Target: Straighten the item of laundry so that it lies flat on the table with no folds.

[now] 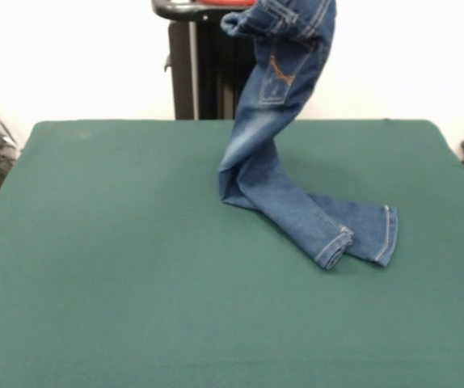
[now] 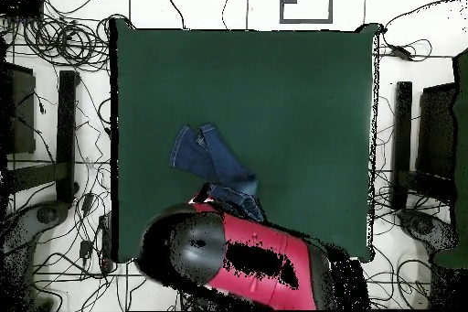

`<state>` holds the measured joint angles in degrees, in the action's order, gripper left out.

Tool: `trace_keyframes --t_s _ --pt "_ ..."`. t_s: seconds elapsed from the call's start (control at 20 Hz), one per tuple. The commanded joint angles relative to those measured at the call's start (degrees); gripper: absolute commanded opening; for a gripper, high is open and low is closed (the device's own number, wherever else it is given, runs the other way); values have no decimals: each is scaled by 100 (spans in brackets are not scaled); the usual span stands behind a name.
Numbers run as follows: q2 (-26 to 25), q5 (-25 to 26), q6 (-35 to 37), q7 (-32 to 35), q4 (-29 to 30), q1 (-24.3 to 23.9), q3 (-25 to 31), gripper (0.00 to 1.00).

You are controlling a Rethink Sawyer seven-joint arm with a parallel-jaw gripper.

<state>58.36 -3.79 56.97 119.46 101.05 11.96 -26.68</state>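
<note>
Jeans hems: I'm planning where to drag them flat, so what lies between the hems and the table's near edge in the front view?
Nothing: between the jeans hems and the table edge, the front view shows only bare green cloth.

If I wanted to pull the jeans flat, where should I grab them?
Probably by the hemmed leg ends. They lie on the table, side by side, pointing toward the front edge, while the waist of the jeans hangs lifted up. Come down from above onto one hem and pull toward that near edge.
</note>
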Motion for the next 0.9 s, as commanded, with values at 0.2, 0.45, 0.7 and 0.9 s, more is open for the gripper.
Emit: trace_keyframes --t_s 0.2,0.45,0.7,0.9 --pt "-672 -340 769 1043 -719 -151 714 0" --pt "-769 -369 928 711 -888 -346 794 0" --pt "-755 -182 1275 -32 -855 -760 957 0" --pt "-468 121 1078 -756 -409 -1169 940 0"
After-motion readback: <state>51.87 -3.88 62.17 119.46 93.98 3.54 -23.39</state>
